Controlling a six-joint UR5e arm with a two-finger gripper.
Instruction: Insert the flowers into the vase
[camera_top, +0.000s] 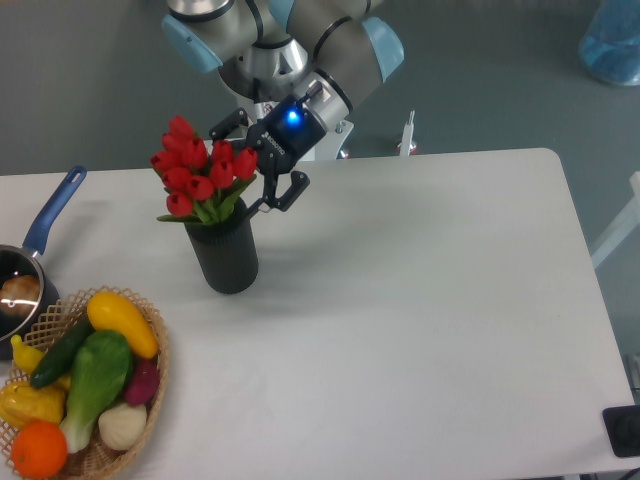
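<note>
Reaching down from the top of the frame, upper left of centre; end effector (252, 160) angled down-left, fingers spread.
</note>
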